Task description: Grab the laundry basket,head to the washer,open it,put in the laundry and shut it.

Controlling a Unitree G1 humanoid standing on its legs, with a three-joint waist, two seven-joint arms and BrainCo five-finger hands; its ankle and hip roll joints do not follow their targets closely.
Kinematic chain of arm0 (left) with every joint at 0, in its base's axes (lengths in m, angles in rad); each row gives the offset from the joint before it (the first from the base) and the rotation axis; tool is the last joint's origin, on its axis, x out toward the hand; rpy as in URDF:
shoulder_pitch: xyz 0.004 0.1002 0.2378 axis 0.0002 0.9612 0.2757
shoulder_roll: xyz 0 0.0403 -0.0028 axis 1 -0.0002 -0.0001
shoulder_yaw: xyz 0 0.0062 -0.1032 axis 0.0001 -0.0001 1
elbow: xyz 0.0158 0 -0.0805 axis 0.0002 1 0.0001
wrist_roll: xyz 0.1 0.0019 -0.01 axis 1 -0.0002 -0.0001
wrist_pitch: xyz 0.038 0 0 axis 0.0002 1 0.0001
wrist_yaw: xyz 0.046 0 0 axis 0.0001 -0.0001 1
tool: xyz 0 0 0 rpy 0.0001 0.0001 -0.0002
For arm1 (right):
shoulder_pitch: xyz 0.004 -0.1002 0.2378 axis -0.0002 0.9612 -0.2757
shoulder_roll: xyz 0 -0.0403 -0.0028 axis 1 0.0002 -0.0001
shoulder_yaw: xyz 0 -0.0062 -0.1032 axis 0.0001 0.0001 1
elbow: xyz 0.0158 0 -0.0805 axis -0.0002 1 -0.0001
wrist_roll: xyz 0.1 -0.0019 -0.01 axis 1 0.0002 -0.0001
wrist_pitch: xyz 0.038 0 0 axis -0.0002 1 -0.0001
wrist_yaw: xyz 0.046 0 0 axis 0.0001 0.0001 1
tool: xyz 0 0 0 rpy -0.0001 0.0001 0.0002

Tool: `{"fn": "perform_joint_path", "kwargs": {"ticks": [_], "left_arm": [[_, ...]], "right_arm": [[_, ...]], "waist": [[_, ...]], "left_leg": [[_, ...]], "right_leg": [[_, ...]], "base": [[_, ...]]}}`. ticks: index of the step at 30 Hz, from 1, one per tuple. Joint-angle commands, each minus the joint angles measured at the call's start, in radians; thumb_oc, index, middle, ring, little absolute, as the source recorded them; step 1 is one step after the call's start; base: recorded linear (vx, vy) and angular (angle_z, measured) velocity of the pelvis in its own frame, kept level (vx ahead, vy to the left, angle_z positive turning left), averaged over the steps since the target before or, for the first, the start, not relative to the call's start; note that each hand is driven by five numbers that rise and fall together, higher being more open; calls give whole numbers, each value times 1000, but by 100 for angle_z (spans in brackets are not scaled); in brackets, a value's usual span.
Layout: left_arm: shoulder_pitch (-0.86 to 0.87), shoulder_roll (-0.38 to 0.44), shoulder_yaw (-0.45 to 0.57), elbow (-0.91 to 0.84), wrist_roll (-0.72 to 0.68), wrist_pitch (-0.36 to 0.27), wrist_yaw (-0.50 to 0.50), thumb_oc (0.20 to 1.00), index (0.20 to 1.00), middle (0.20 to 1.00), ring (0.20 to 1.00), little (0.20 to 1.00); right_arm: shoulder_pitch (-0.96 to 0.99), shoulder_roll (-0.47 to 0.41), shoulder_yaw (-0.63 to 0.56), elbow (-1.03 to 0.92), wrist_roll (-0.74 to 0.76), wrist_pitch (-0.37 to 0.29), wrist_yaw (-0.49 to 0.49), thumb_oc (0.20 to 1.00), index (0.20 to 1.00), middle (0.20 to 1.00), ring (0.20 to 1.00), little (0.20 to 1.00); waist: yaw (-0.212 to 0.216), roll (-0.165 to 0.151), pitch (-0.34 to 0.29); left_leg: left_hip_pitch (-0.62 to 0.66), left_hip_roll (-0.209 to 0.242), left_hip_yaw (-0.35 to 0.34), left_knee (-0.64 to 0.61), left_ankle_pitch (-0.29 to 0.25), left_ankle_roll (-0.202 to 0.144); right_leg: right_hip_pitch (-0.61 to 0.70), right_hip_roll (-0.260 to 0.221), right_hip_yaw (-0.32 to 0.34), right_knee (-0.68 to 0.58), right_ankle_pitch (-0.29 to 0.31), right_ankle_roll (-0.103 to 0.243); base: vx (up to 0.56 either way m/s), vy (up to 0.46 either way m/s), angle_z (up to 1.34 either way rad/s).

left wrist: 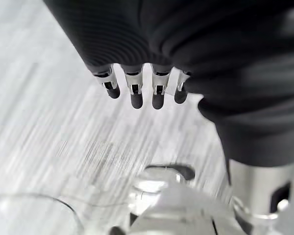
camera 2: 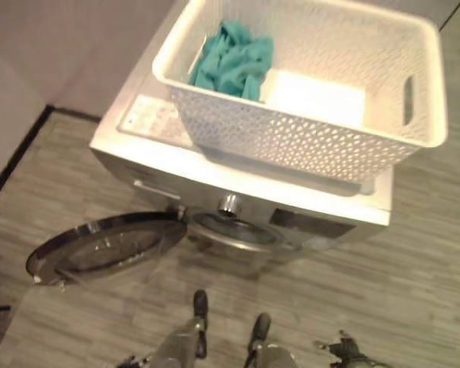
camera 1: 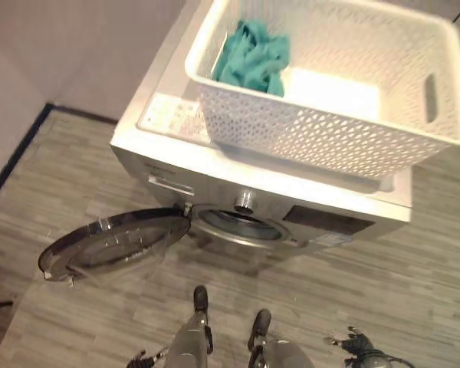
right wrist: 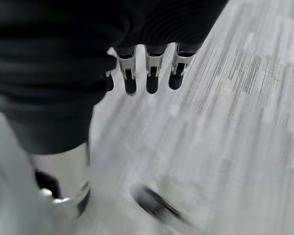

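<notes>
Laundry basket [camera 1: 330, 115] sits on the washer [camera 1: 215, 180] top, teal cloth [camera 1: 253, 57] in its far-left corner, door [camera 1: 111, 245] swung open; you see both robot hands, left [left wrist: 137, 90] and right [right wrist: 147, 73], relaxed, empty, freeing you to load.

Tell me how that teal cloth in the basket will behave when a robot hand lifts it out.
Probably floppy: the teal cloth lies crumpled in folds in a corner of the white basket, so it should drape and dangle from a pinch. It looks light and small. A trailing end might snag the lattice wall or the washer door, which stands open below.
</notes>
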Motion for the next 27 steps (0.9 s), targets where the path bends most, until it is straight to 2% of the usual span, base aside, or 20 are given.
{"fn": "perform_joint_path", "kwargs": {"ticks": [1, 4, 5, 8, 9, 10, 11, 13, 14, 15, 16, 17, 18, 19, 20, 21, 22, 23, 24, 27], "left_arm": [[-32, 32, 10, 31, 23, -1, -6, 1000, 1000, 1000, 1000, 1000], [-26, 45, 70, 87, 50, 13, -26, 1000, 1000, 1000, 1000, 1000], [-26, 45, 70, 87, 50, 13, -26, 1000, 1000, 1000, 1000, 1000], [-14, 65, 105, 133, 73, 16, -49, 1000, 1000, 1000, 1000, 1000], [-15, 64, 106, 133, 74, 16, -49, 1000, 1000, 1000, 1000, 1000], [-12, 73, 115, 147, 86, 16, -55, 1000, 1000, 1000, 1000, 1000], [-9, 86, 118, 153, 92, 16, -55, 1000, 1000, 1000, 1000, 1000], [-5, 103, 122, 161, 113, 14, -50, 1000, 1000, 1000, 1000, 1000], [-3, 98, 127, 161, 113, 14, -50, 1000, 1000, 1000, 1000, 1000], [2, 139, 113, 166, 123, 8, -41, 1000, 1000, 1000, 1000, 1000], [5, 132, 120, 166, 123, 7, -41, 1000, 1000, 1000, 1000, 1000], [13, 136, 124, 165, 124, 4, -38, 1000, 1000, 1000, 1000, 1000], [18, 157, 120, 165, 124, 1, -33, 1000, 1000, 1000, 1000, 1000], [19, 148, 124, 165, 123, 1, -33, 1000, 1000, 1000, 1000, 1000], [19, 197, 120, 182, 138, 8, -19, 1000, 1000, 1000, 1000, 1000], [48, 71, 130, 121, 142, 17, -5, 1000, 1000, 1000, 1000, 1000], [43, 52, 140, 121, 124, 9, -14, 1000, 1000, 1000, 1000, 1000], [30, 44, 129, 129, 107, 14, -14, 1000, 1000, 1000, 1000, 1000], [14, 55, 85, 132, 121, 21, 6, 1000, 1000, 1000, 1000, 1000], [-13, 58, 39, 92, 138, 26, -31, 1000, 1000, 1000, 1000, 1000]], "right_arm": [[-50, -154, -59, -59, 78, -30, -42, 1000, 1000, 1000, 1000, 1000], [-133, -318, -146, -112, 85, -33, -59, 1000, 1000, 1000, 1000, 1000], [-133, -318, -146, -112, 85, -33, -59, 1000, 1000, 1000, 1000, 1000], [-251, -590, -251, -149, 115, -37, -65, 1000, 1000, 1000, 1000, 1000], [-253, -592, -249, -147, 116, -37, -65, 1000, 1000, 1000, 1000, 1000], [-357, -790, -269, -144, 135, -45, -62, 1000, 1000, 1000, 1000, 1000], [-424, -901, -276, -155, 152, -53, -70, 1000, 1000, 1000, 1000, 1000], [-567, -1021, -216, -149, 173, -61, -72, 1000, 1000, 1000, 1000, 1000], [-598, -1023, -186, -141, 174, -62, -72, 1000, 1000, 1000, 1000, 1000], [-877, -1134, -25, -180, 206, -76, -79, 1000, 1000, 1000, 1000, 1000], [-934, -1132, 31, -170, 207, -77, -80, 1000, 1000, 1000, 1000, 1000], [-1122, -1143, 178, -187, 216, -82, -85, 1000, 1000, 1000, 1000, 1000], [-1230, -1161, 244, -231, 226, -92, -93, 1000, 1000, 1000, 1000, 1000], [-1291, -1157, 305, -221, 227, -91, -93, 1000, 1000, 1000, 1000, 1000], [-1608, -1152, 543, -184, 266, -135, -121, 1000, 1000, 1000, 1000, 1000], [-850, -952, 19, -782, -36, -93, -201, 1000, 1000, 1000, 1000, 1000], [-714, -845, -68, -790, -55, -77, -174, 1000, 1000, 1000, 1000, 1000], [-618, -779, -176, -961, -172, -74, -176, 1000, 1000, 1000, 1000, 1000], [-639, -630, -80, -976, -165, -101, -208, 1000, 1000, 1000, 1000, 1000], [-635, -555, 28, -957, -211, -35, -52, 1000, 1000, 1000, 1000, 1000]], "waist": [[11, 23, -33], [17, 19, -73], [17, 19, -73], [20, 3, -116], [20, 4, -115], [21, -10, -135], [25, -22, -147], [31, -35, -162], [26, -31, -161], [48, -68, -180], [42, -62, -180], [42, -67, -185], [47, -86, -190], [43, -78, -190], [48, -132, -205], [31, -23, -182], [18, 7, -170], [19, 7, -165], [40, -2, -155], [56, -9, -117]], "left_leg": [[25, 97, 30, 87, 14, -40], [75, 85, 51, 76, -2, -23], [75, 85, 51, 76, -2, -23], [136, 70, 67, 59, -33, -20], [138, 70, 68, 58, -33, -20], [159, 64, 74, 52, -47, -20], [169, 60, 77, 47, -54, -19], [190, 53, 89, 40, -66, -16], [192, 53, 91, 39, -66, -15], [216, 42, 109, 30, -88, -7], [217, 42, 111, 29, -88, -6], [224, 34, 116, 26, -97, -1], [230, 27, 117, 24, -105, 5], [230, 26, 118, 24, -106, 6], [237, 16, 114, 21, -114, 10], [247, -4, 113, 10, -129, 43], [255, -13, 109, 4, -136, 56], [262, -25, 102, -2, -144, 68], [268, -40, 95, -3, -145, 80], [259, -67, 50, 27, -150, 114]], "right_leg": [[-46, -26, 51, 124, -76, 14], [-6, -43, 49, 118, -68, 25], [-6, -43, 49, 118, -68, 25], [42, -56, 53, 107, -64, 43], [43, -56, 53, 106, -64, 43], [61, -61, 56, 97, -58, 52], [66, -65, 58, 92, -54, 59], [74, -69, 66, 87, -48, 67], [75, -69, 68, 87, -47, 67], [75, -79, 79, 89, -33, 82], [75, -80, 81, 90, -33, 82], [71, -86, 80, 95, -26, 89], [67, -94, 77, 107, -22, 96], [66, -95, 78, 108, -23, 96], [65, -103, 74, 124, -20, 102], [32, -125, 75, 189, -10, 114], [19, -136, 70, 227, -10, 117], [1, -151, 71, 274, -11, 123], [-15, -164, 65, 332, -8, 129], [-62, -147, 102, 478, -3, 126]], "base": [[143, 69, -9], [92, 86, -4], [70, 93, -12], [125, 83, -10], [117, 72, -5], [109, 79, -3], [146, 91, -8], [73, 61, -16], [82, 135, -19], [60, 106, -15], [71, 150, -31], [15, 100, -33], [15, 101, -36], [25, 96, -15], [-11, 201, -4], [-30, 283, -11], [-61, 332, -35], [-57, 268, -44], [-61, 237, -6], [-70, 175, 40]]}}
